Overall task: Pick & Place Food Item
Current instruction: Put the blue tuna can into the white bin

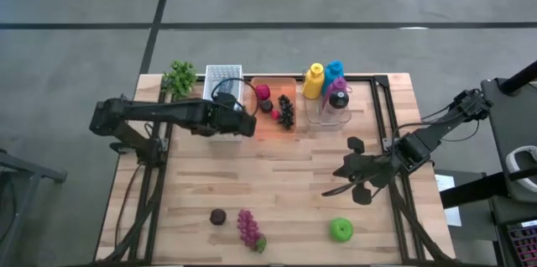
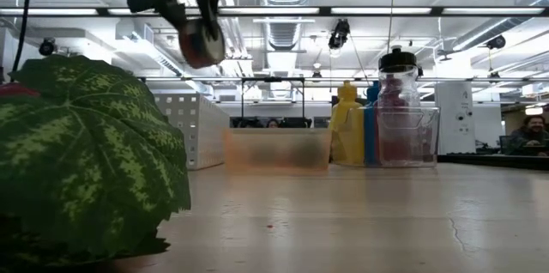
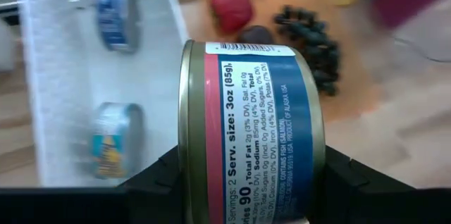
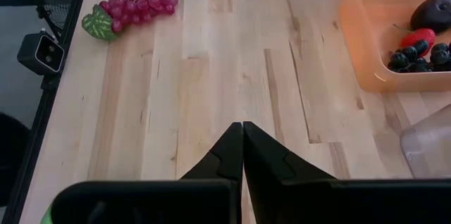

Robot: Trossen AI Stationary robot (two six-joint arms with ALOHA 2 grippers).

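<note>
Left gripper (image 3: 246,182) fingers pinch the short round metal can with blue-red label (image 3: 250,129) across its flat ends, held above the white perforated bin (image 1: 223,74). Rigid, smooth, likely slippery and dense. Right gripper (image 4: 242,150) fingers pressed together, idle over the wooden surface (image 1: 277,191).

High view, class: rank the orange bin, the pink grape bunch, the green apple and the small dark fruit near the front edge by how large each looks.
1. orange bin
2. pink grape bunch
3. green apple
4. small dark fruit

All rest on the table, so nearness hardly skews this.
</note>
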